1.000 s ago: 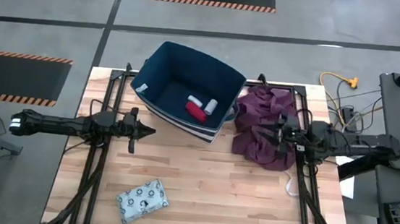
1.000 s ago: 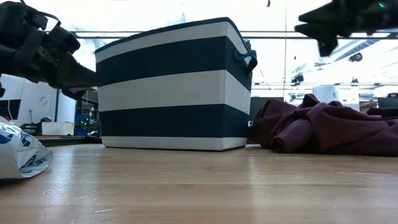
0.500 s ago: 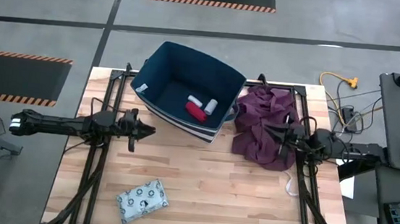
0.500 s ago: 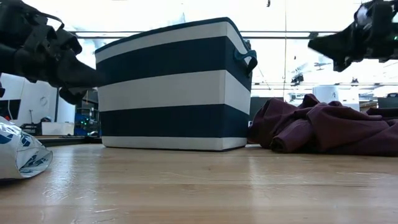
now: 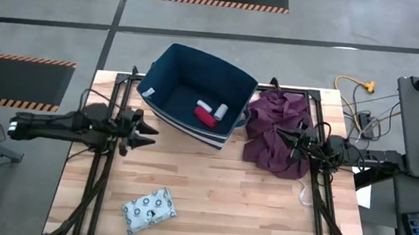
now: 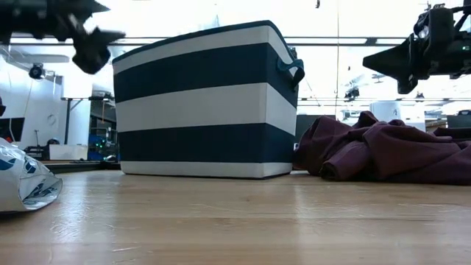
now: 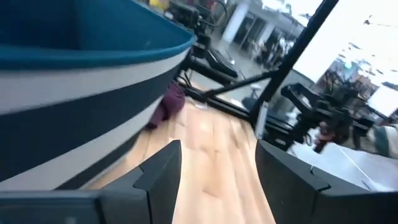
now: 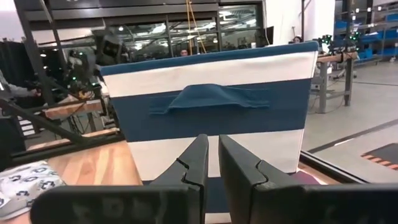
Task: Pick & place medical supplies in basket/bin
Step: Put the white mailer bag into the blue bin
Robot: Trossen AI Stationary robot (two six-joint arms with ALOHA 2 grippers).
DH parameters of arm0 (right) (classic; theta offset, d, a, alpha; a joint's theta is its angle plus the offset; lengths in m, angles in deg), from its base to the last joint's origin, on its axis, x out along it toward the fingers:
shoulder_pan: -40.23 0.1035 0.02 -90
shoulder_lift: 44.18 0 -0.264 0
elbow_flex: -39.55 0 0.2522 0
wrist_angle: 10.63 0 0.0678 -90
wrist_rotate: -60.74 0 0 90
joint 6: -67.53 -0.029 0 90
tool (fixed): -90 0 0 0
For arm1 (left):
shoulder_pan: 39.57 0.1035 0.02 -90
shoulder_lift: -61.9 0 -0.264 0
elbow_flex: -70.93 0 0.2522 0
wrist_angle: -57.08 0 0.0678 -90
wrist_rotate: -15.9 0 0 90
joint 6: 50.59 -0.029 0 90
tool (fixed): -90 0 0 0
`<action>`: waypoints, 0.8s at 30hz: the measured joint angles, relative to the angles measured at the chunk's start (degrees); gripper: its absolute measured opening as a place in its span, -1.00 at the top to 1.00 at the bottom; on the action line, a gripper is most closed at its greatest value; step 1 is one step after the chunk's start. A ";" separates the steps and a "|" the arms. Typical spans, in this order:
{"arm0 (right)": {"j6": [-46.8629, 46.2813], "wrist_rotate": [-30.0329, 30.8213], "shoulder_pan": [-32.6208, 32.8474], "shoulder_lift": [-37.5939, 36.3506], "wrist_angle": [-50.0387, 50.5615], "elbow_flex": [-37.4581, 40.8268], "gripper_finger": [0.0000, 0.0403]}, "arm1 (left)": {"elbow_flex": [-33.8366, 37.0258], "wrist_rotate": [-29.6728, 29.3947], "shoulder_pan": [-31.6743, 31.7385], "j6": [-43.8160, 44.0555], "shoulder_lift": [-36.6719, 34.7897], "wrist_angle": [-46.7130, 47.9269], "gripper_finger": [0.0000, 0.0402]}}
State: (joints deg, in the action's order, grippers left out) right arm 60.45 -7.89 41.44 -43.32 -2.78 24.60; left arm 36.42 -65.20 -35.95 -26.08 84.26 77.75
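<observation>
The navy-and-white striped basket (image 5: 196,93) stands at the table's far middle, resting on its base (image 6: 206,169). A red roll (image 5: 206,117), a white roll (image 5: 222,111) and a short white stick (image 5: 204,104) lie on its floor. The pale patterned packet (image 5: 150,210) lies flat near the table's front left. My left gripper (image 5: 150,132) hovers open to the left of the basket, well above the table (image 6: 96,46), its fingers empty (image 7: 217,162). My right gripper (image 5: 284,136) hangs slightly open over the maroon cloth (image 5: 275,131), pointing at the basket's handle side (image 8: 211,99).
The maroon cloth (image 6: 383,151) lies heaped right of the basket. Black frame rails (image 5: 101,184) run along the table's left and right sides. Bare wood (image 5: 240,204) lies between the packet and the cloth. Cables (image 5: 352,92) trail off the far right corner.
My left gripper has opened and risen beside the basket, drawing back slightly toward the table's left edge. My right gripper has drawn back a little toward the table's right edge and come down somewhat over the cloth. The supplies and the basket have stayed where they were.
</observation>
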 joint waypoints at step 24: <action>4.24 1.32 0.00 0.00 0.09 -0.07 0.84 | -58.63 0.63 -23.51 10.55 53.06 53.33 0.19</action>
State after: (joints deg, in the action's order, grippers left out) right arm 64.68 -6.58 41.44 -43.32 -2.69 24.54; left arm -22.21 -64.57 -59.46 -15.53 137.32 131.08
